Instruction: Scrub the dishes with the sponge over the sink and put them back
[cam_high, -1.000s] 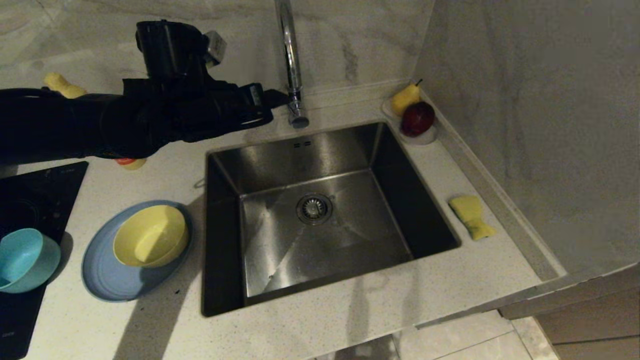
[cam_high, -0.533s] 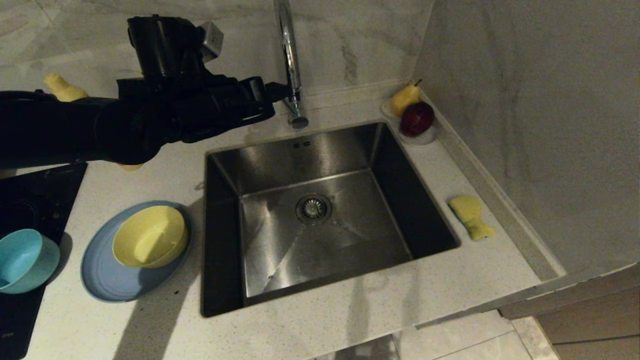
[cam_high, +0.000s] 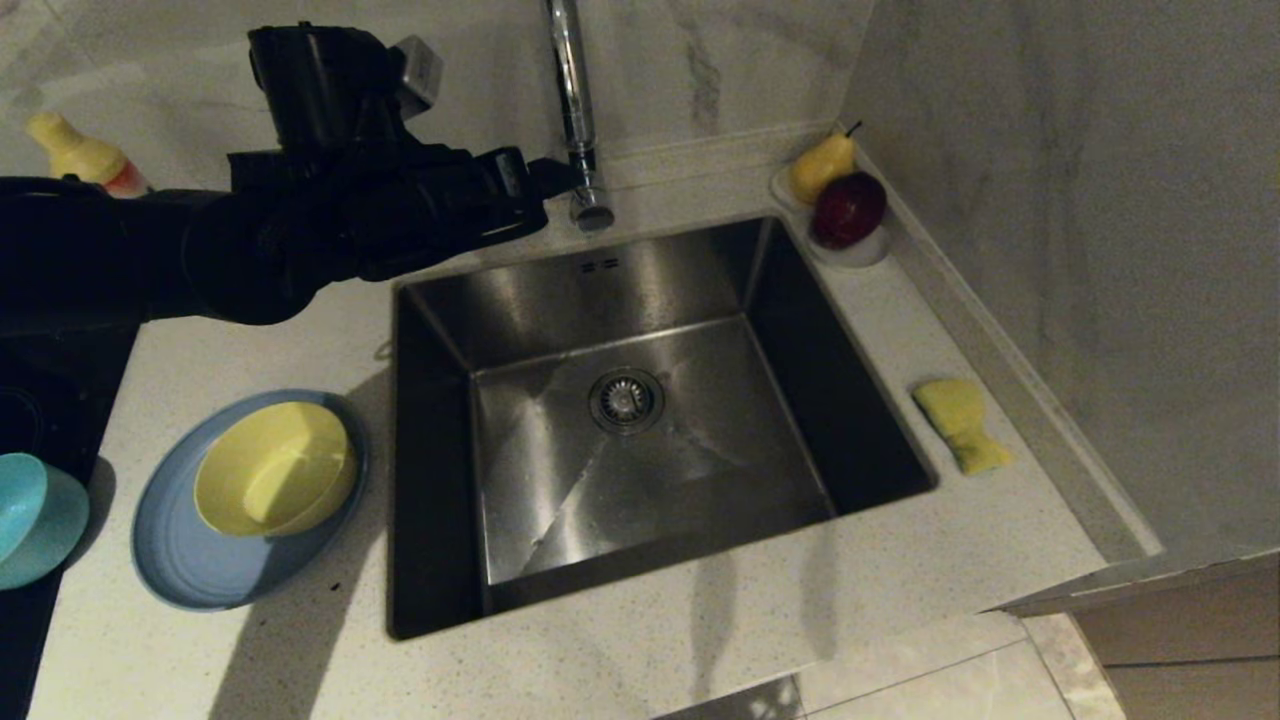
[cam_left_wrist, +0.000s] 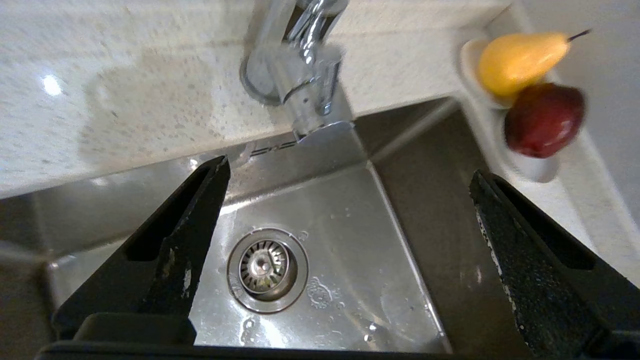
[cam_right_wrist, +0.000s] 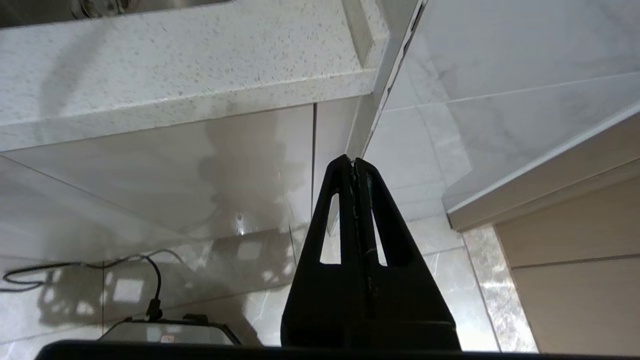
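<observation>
A slate-blue plate (cam_high: 180, 565) lies on the counter left of the sink (cam_high: 700, 480), with the pale-yellow bowl (cam_high: 275, 480) standing in it. The teal bowl (cam_high: 30, 520) sits at the far left edge. On the counter right of the sink lies the yellow sponge (cam_high: 962, 422). My left gripper (cam_high: 540, 195) hovers over the sink's back left corner, beside the tap (cam_high: 572, 100). It is open and empty (cam_left_wrist: 348, 167), and the drain (cam_left_wrist: 265, 267) shows between its fingers. My right gripper (cam_right_wrist: 354, 161) hangs shut beyond the counter's front edge, holding nothing.
A white dish with a yellow pear and a red apple (cam_high: 848, 210) stands at the sink's back right corner. A yellow bottle (cam_high: 80, 155) is at the back left, and a black hob (cam_high: 40, 380) at the left. A wall runs close along the right.
The whole head view has come slightly closer, so the counter's things look further apart. The left gripper stays open near the tap's base. The right arm has not moved.
</observation>
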